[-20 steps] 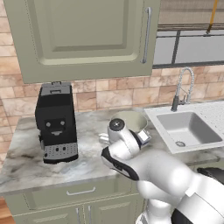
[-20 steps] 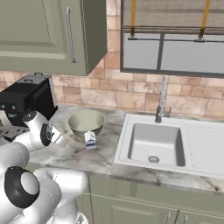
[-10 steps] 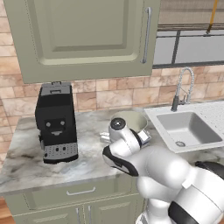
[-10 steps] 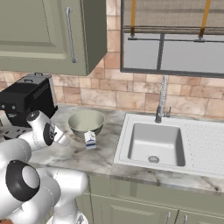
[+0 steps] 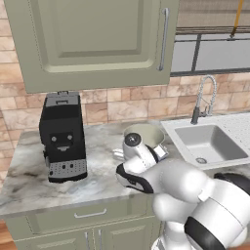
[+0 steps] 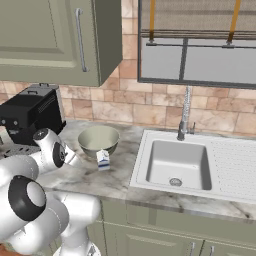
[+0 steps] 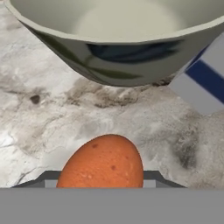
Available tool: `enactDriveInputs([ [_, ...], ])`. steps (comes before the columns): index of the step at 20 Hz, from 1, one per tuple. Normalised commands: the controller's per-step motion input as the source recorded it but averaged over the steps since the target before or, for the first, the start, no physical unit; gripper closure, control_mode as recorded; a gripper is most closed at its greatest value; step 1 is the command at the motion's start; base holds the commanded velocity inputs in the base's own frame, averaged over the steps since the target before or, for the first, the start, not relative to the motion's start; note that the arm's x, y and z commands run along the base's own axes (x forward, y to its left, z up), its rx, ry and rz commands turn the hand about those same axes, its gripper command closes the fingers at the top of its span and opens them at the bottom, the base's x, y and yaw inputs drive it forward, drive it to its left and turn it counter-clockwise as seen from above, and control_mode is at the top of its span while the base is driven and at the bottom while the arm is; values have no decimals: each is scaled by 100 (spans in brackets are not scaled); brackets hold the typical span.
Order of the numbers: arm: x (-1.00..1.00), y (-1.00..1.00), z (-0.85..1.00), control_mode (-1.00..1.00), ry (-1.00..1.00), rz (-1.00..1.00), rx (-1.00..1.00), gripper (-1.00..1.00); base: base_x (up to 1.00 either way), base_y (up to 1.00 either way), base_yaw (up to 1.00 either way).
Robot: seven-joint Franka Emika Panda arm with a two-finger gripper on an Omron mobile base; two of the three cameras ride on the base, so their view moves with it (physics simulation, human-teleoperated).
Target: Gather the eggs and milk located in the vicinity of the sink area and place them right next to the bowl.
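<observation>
In the hand view, the orange-brown egg (image 7: 101, 161) sits between my dark fingertips (image 7: 154, 176), and my gripper (image 7: 100, 181) is shut on it, low over the marbled counter. Just ahead of the egg rises the pale grey-green bowl (image 7: 118, 43), with the blue-and-white milk (image 7: 203, 81) carton beside it on the right. From the base, the bowl (image 5: 144, 134) (image 6: 98, 141) stands on the counter left of the sink (image 6: 177, 162), and the milk (image 6: 103, 160) stands at the bowl's front. My arm's wrist (image 5: 134, 146) hides the gripper there.
A black coffee machine (image 5: 62, 136) stands on the counter to the left of the bowl. The chrome faucet (image 5: 202, 97) rises behind the sink (image 5: 207, 141). A cabinet (image 5: 97, 39) hangs above the counter. Bare counter (image 7: 48, 109) lies between the egg and the bowl.
The hand has edged slightly toward the bowl. The gripper stays shut on the egg, and the bowl and milk have not moved.
</observation>
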Motion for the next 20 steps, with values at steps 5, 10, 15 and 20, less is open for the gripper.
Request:
enactDriveInputs([
  [5,10,-5,-9,-100,-1,0,0,100,0,0,0],
  [10,15,-7,-6,-100,-1,0,0,100,0,0,0],
  [15,15,-8,-4,-100,-2,0,0,100,0,0,0],
  [20,11,-5,-3,-100,-2,0,0,100,0,0,0],
])
